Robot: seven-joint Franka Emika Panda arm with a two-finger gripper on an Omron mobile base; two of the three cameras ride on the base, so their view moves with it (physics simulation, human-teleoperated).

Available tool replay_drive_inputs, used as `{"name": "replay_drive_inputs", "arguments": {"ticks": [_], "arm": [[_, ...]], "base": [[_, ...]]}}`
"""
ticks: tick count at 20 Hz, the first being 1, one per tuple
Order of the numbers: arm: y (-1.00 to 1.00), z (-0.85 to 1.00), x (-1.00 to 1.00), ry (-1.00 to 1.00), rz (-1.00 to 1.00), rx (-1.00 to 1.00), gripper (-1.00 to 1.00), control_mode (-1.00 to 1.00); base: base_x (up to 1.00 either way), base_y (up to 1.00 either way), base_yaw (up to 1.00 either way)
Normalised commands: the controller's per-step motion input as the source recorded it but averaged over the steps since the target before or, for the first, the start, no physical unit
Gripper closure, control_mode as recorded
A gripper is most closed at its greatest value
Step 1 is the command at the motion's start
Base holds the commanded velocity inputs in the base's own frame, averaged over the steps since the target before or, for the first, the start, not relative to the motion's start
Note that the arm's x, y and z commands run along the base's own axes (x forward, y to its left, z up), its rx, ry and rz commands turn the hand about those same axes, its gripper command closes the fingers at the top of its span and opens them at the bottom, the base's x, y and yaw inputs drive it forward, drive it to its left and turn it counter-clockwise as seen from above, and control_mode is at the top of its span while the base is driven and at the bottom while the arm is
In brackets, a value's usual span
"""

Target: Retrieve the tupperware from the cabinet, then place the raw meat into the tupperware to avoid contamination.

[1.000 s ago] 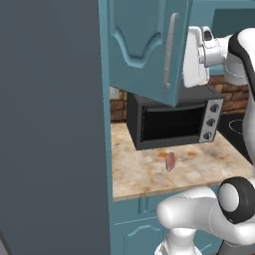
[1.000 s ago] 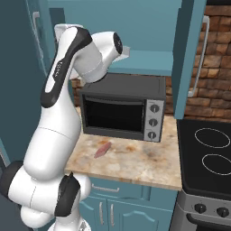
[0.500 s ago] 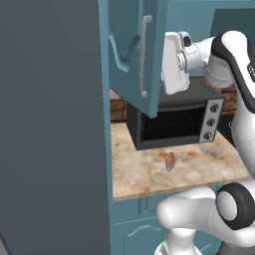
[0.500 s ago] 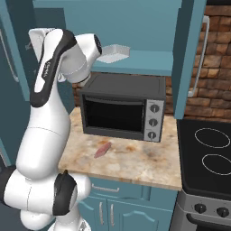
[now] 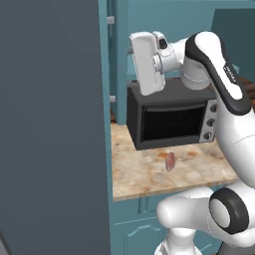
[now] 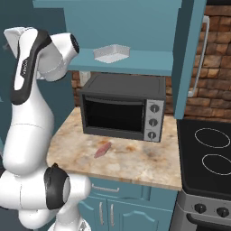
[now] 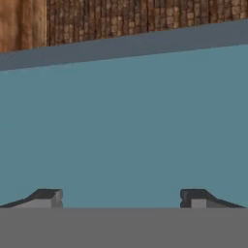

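Gripper (image 7: 121, 196), jaws spread wide and empty, faces teal panel; its tips are in view near frame bottom. Since earlier, arm swung left; tupperware (image 6: 112, 53) remains upper centre.

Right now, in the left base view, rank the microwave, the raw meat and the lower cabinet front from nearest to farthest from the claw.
1. Microwave: right under the raised claw.
2. Raw meat: lower, on the counter in front of the microwave.
3. Lower cabinet front: lowest, beneath the counter edge.
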Motion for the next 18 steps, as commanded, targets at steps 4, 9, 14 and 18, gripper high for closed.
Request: {"name": "replay_drive_inputs", "arguments": {"ticks": [4,9,14,18], "arm": [[0.36,0.00,0.00,-0.05,0.00,-0.02,-1.00,-1.00],[0.07,0.00,0.00,0.00,0.00,0.00,-1.00,-1.00],[-0.01,0.00,-0.03,0.00,0.00,0.00,-1.00,-1.00],[-0.28,0.02,-0.16,0.00,-0.06,0.00,-1.00,-1.00]], "base": [[0.00,0.00,0.00],[0.00,0.00,0.00],[0.00,0.00,0.00],[0.00,0.00,0.00]]}}
